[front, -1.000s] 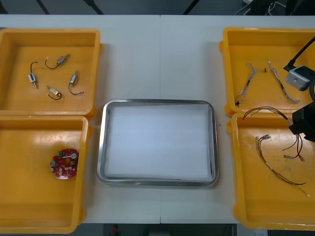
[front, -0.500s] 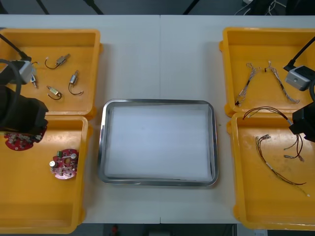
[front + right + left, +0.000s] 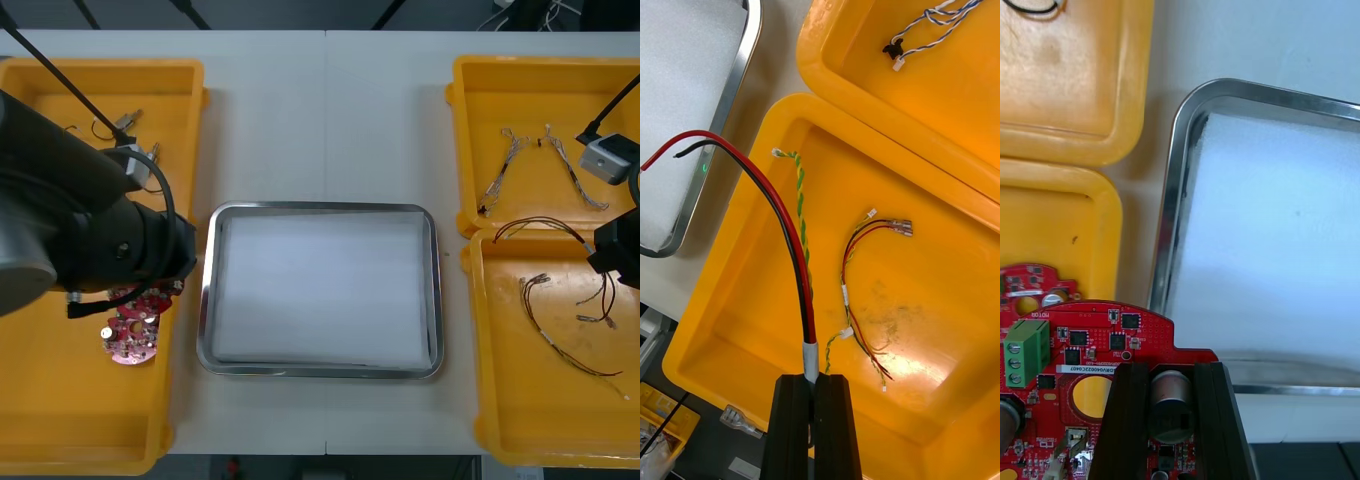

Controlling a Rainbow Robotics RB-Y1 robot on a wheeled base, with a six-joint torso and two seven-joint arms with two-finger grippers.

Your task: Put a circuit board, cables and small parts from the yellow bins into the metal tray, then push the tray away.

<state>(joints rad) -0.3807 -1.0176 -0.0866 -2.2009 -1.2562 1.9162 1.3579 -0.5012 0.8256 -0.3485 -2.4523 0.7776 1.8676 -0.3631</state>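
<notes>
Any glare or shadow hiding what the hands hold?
Left wrist view: the shiny metal tray has a dark-streaked rim, but the round red circuit board in the left hand, beside the tray, is evenly lit. Right wrist view: sheen on the yellow plastic bin lies clear of the red and black cable pinched in the right hand above it.

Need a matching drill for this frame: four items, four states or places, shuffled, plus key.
Items:
1. left claw
2. right claw
3. metal tray
4. blue and white cables

States or places:
A. shut on a red and black cable
B. white inside, nothing in it
C. lying in the far right yellow bin
D. shut on a red circuit board

Pairs: 1-D, 2-A, 3-B, 4-C
</notes>
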